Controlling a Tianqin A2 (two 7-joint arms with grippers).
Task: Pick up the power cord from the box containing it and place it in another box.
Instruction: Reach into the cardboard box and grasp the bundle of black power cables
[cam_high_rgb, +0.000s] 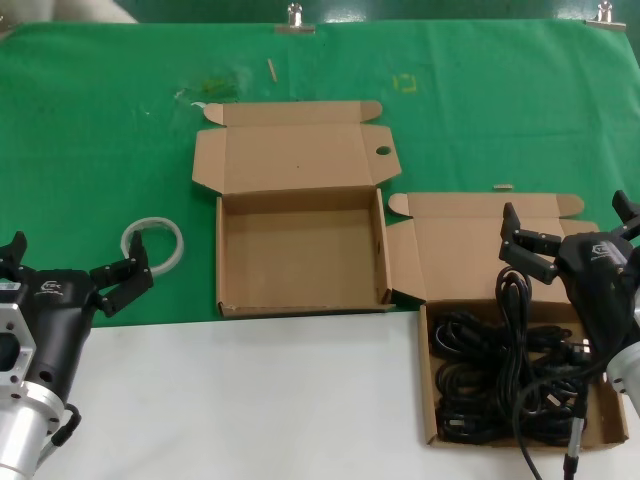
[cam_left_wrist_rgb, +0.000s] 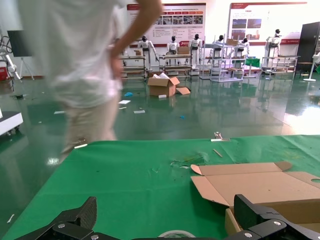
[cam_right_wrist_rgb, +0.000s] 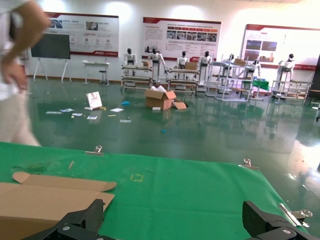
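The power cord (cam_high_rgb: 500, 370) lies as a black bundle in the right-hand cardboard box (cam_high_rgb: 428, 400), whose lid (cam_high_rgb: 450, 250) is folded back. The other box (cam_high_rgb: 300, 255) stands open and empty at the table's middle, with a round hole (cam_high_rgb: 383, 151) in its lid. My right gripper (cam_high_rgb: 568, 222) is open and empty, hovering over the cord box's lid edge, just behind the cord. Its jaws (cam_right_wrist_rgb: 175, 215) stand wide. My left gripper (cam_high_rgb: 80, 258) is open and empty at the near left, its jaws (cam_left_wrist_rgb: 167, 215) spread, left of the empty box (cam_left_wrist_rgb: 265, 187).
A clear tape ring (cam_high_rgb: 153, 243) lies on the green cloth (cam_high_rgb: 100, 150) beside my left gripper and shows in the left wrist view (cam_left_wrist_rgb: 176, 234). White tabletop (cam_high_rgb: 250, 400) runs along the front. Metal clips (cam_high_rgb: 295, 18) hold the cloth's far edge. A person (cam_left_wrist_rgb: 90, 75) stands beyond the table.
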